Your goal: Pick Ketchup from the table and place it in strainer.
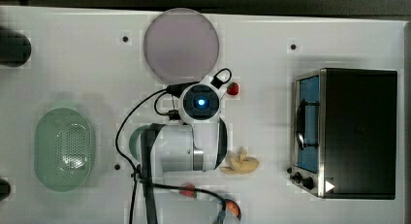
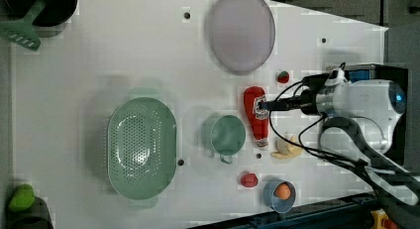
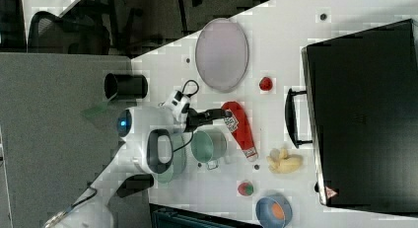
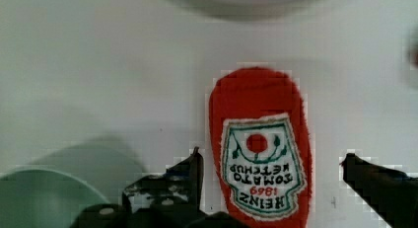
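Ketchup (image 4: 259,154) lies flat on the white surface (image 2: 99,55), between the cup (image 2: 225,135) and banana (image 2: 286,148), well apart from the strainer (image 2: 142,147). The hand (image 4: 271,173) hangs over its labelled body, jaws wide, one each side, holding nothing. Risk, as I judge it: the bottle looks soft and fuzzy, tapering to a white cap, so an off-centre pinch could let it swivel or slip; the near jaw could also clip the cup's smooth rim. The strainer is perforated pale-green plastic, oval.
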You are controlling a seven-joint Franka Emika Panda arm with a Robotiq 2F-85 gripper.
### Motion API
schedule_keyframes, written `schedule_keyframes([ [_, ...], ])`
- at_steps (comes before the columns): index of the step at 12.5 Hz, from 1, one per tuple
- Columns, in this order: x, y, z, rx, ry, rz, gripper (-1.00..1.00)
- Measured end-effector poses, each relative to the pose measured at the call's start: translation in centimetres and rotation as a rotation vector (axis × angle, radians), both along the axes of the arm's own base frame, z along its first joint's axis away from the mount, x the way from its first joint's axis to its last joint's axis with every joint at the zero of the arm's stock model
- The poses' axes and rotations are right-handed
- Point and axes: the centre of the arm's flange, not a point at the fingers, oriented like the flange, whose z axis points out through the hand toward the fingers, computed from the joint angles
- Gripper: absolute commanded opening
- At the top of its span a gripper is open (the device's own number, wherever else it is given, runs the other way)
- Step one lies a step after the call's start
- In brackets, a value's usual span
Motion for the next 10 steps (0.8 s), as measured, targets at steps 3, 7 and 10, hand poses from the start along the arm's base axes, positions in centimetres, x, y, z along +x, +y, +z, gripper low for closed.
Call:
schedule_keyframes([
  [3,-1.8,0.0,-4.7,0.007,0.019,0.004,0.93],
  [7,-3.4,-0.3,-8.7,0.015,0.063,-0.009,0.25],
  [10,-2.2,-0.2,-6.9,0.016,0.025,-0.007,0.25],
])
